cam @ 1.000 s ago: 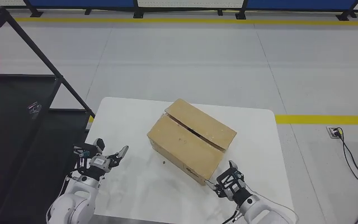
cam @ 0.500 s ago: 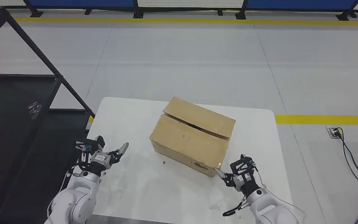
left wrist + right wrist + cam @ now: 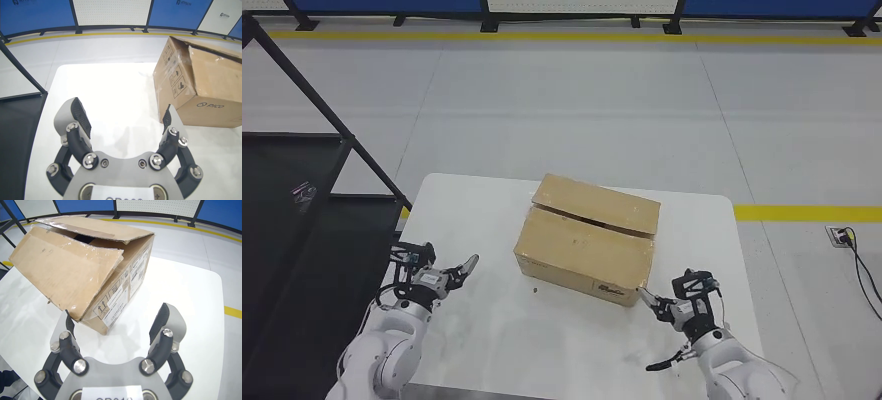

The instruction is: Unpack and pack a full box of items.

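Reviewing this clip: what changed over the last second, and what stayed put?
The box turned counterclockwise in the top view, now squarer to the table. The right gripper, open, swung out to the robot's right along with the box's near corner. The left gripper stayed open near the table's left edge, barely shifting. Nothing was grasped or released.

Plain brown cardboard box (image 3: 587,240) on a white table (image 3: 472,330)

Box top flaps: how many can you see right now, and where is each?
2. The near flap covers the side of the top closer to the robot. The far flap covers the side away from it, with a dark gap between them. More may be hidden underneath.
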### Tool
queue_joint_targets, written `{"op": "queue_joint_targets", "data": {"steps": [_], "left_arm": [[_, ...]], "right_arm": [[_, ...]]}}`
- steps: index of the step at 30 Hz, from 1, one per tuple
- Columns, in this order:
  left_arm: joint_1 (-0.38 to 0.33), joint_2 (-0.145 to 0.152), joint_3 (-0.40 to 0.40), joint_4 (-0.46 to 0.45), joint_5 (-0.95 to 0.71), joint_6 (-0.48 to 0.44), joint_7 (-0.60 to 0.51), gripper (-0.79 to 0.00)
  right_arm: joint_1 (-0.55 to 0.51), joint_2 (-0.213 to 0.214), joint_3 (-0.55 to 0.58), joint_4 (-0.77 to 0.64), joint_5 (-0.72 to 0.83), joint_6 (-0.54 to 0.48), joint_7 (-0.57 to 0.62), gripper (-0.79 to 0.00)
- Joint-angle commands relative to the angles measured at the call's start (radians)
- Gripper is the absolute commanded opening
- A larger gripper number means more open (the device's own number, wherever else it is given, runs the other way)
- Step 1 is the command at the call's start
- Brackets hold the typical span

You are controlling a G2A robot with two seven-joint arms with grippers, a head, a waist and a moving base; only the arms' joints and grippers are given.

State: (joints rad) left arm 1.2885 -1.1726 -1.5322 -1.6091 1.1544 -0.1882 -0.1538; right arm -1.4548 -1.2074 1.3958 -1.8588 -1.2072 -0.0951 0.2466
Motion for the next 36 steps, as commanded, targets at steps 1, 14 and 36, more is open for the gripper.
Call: {"op": "queue_joint_targets", "data": {"steps": [1, 14, 36], "left_arm": [[-0.018, -0.002, 0.014, 0.013, 0.015, 0.02, -0.016, 0.0], [-0.191, -0.024, 0.16, 0.163, 0.106, 0.074, -0.041, 0.0], [-0.255, -0.046, 0.281, 0.217, 0.184, 0.02, -0.007, 0.0]], "right_arm": [[-0.008, 0.004, 0.006, -0.004, -0.017, -0.063, -0.015, 0.0], [0.031, 0.003, -0.002, 0.034, -0.05, -0.057, 0.018, 0.0], [0.018, 0.005, 0.084, 0.074, 0.157, -0.169, -0.073, 0.0]]}}
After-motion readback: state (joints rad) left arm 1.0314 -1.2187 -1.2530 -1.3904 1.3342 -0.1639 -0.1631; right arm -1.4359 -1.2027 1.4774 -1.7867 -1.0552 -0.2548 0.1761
